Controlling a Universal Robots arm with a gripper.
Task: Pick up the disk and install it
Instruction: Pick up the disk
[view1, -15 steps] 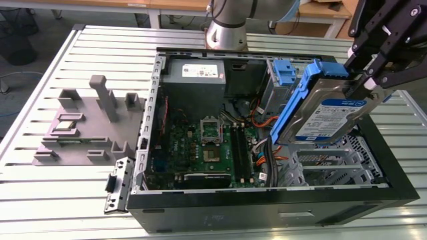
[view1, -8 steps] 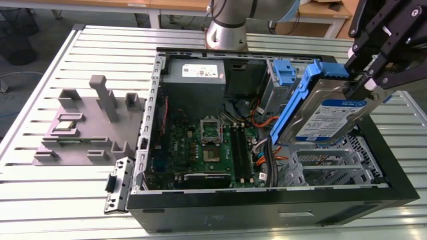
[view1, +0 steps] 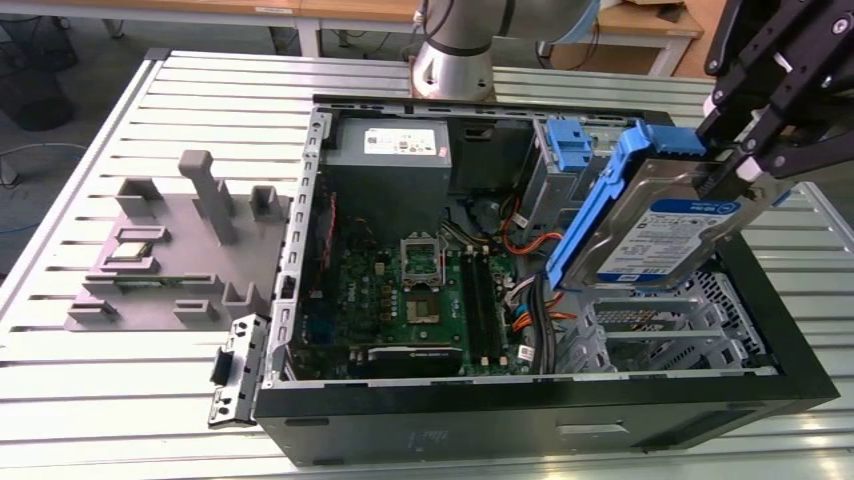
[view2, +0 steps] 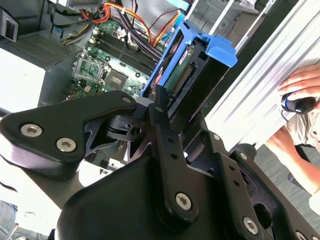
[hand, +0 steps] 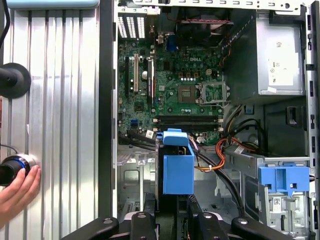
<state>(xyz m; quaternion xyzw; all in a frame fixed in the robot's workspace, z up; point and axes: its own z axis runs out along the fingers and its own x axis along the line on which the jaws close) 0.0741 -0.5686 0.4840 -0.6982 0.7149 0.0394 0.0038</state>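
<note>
The gripper (view1: 742, 168) pinches the upper edge of the disk (view1: 663, 228) between its fingers, the disk hanging tilted beneath them over the open computer case (view1: 534, 405)

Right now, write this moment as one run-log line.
jaws: shut on disk | disk: tilted, held over open computer case | installed: not yet

The disk (view1: 663, 228) is a flat silver hard drive with a white-and-blue label on its face, framed by a blue plastic carrier bracket (view1: 597, 205). It is held clear of any surface, steeply tilted with one end up, over the open computer case (view1: 747, 330) at the exterior view's right. The claw (view1: 738, 172) is clamped on its upper end. The second wrist view shows its dark connector edge (view2: 181, 79) inside the blue frame.
</note>
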